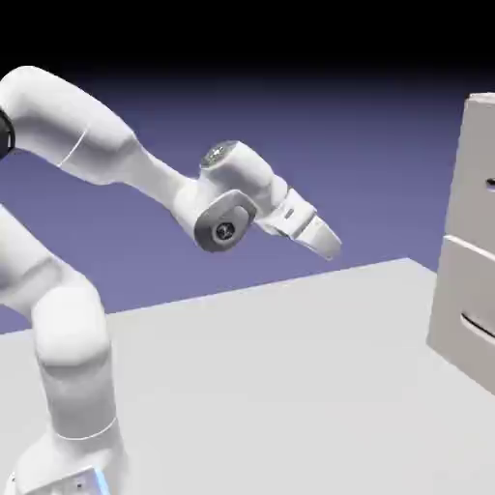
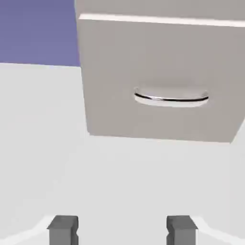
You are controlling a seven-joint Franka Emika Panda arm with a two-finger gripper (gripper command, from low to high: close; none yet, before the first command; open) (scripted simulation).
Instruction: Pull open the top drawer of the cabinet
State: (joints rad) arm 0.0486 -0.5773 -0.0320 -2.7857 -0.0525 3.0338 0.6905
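The cabinet [image 1: 476,126] stands at the exterior view's right edge, cut off by the frame. Its top drawer [image 1: 478,179] is the upper flat panel, and only a dark tip of its handle [image 1: 491,184] shows. In the hand view that drawer is just a strip at the top [image 2: 158,6]. My gripper [image 1: 331,247] hangs in the air well to the left of the cabinet, pointing down and right, touching nothing. It is open, and both grey fingertips [image 2: 63,229] show far apart with only table between them [image 2: 122,232].
A lower drawer [image 1: 462,309] juts out past the top one. Its front [image 2: 158,72] and curved metal handle [image 2: 171,99] fill the hand view's upper middle. The pale table [image 1: 271,387] stretches between arm and cabinet.
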